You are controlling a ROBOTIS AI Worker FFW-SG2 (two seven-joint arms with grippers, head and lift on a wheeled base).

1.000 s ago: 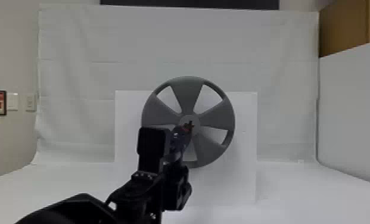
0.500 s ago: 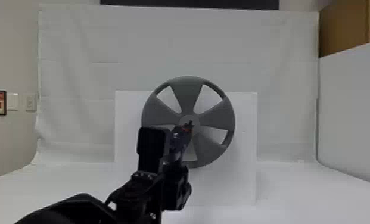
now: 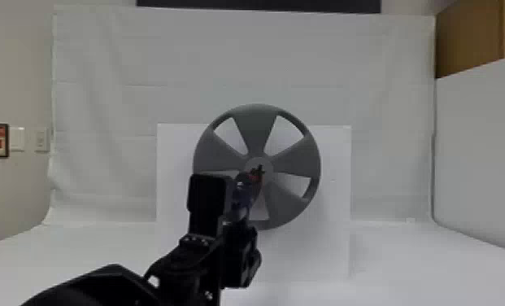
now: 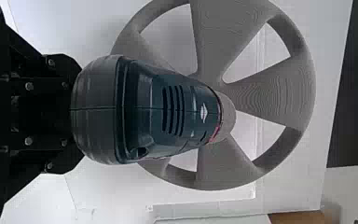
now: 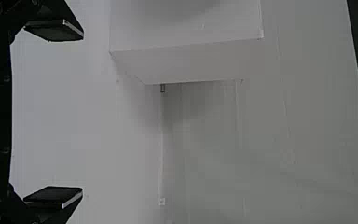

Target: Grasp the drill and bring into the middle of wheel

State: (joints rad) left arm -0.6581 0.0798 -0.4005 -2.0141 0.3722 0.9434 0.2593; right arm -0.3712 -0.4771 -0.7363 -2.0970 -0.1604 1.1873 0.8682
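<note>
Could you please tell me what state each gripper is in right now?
Left gripper: closed, holding the drill.
Right gripper: open, nothing between its fingers.

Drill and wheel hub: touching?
Cannot tell: the drill overlaps the hub in the head view; in the left wrist view, its body hides any contact.

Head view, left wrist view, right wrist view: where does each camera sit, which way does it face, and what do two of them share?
Head: on the robot's head, facing forward and down at the gray spoked wheel; the left arm shows.
Left wrist: looks over the drill toward the wheel; the left hand grips the drill.
Right wrist: faces the white box; the right hand's open fingers show.
Shared: head and left wrist views both show drill and wheel.
</note>
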